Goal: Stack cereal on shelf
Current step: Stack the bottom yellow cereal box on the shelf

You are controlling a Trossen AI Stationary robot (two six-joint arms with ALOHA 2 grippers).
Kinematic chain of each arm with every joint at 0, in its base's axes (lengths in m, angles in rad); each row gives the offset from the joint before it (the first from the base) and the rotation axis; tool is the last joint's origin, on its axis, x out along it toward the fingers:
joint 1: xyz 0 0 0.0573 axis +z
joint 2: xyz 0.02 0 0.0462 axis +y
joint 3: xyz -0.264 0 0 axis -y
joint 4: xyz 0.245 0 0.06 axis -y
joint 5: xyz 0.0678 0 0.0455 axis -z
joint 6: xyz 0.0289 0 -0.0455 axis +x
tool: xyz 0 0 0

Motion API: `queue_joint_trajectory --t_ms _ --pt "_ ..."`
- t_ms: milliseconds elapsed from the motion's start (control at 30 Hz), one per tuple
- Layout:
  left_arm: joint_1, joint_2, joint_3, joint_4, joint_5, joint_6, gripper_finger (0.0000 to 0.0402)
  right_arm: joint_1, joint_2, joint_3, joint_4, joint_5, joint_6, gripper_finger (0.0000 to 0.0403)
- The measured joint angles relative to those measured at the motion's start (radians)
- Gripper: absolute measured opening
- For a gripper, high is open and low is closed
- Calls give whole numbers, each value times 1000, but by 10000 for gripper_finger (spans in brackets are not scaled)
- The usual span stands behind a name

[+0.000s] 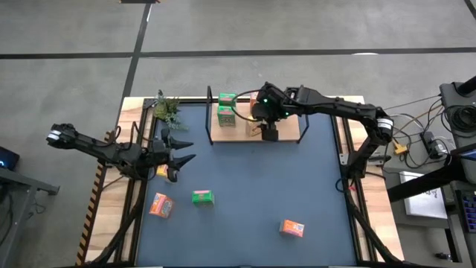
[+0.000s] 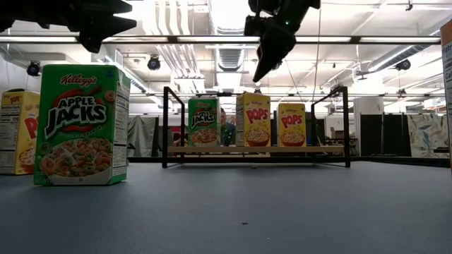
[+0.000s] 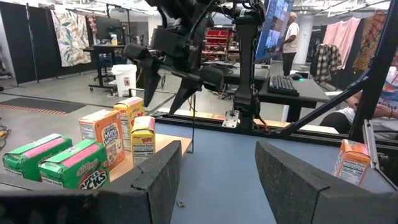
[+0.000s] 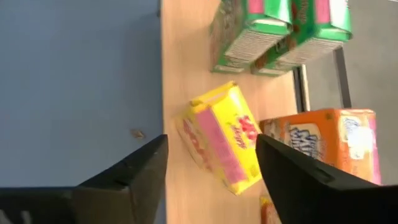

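Note:
The shelf (image 1: 223, 134) stands at the far middle of the blue mat. On its board, green cereal boxes (image 1: 226, 109) stand at its left end. Beside them are two yellow boxes (image 2: 253, 120) (image 2: 291, 125) and an orange one (image 4: 323, 143). My right gripper (image 4: 211, 168) hangs open above a yellow box (image 4: 221, 146) that rests on the board; its fingers are on either side, clear of it. My left gripper (image 3: 217, 180) waits open and level over the mat's left side. Loose boxes lie on the mat: orange (image 1: 160, 205), green (image 1: 202, 197), orange-red (image 1: 292, 228).
A green plastic plant (image 1: 167, 108) sits at the far left corner. Another yellow box (image 1: 162, 173) lies under my left gripper. Black upright posts (image 2: 164, 127) stand at the shelf's ends. A person (image 3: 290, 31) stands in the room beyond the table.

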Motion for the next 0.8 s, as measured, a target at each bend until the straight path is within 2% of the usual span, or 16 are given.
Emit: queue_joint_trajectory --t_ms 233,467,667,800 --pt "0 13 -1 1 0 6 190 -38 41 0 31 -1 -26 289" --pt "0 17 -1 4 0 10 190 -51 98 0 29 -1 -112 323" --pt "0 18 -1 4 0 10 190 -52 130 0 34 0 -162 321" --pt "0 18 -1 4 -1 10 190 -52 130 0 25 0 -164 297"
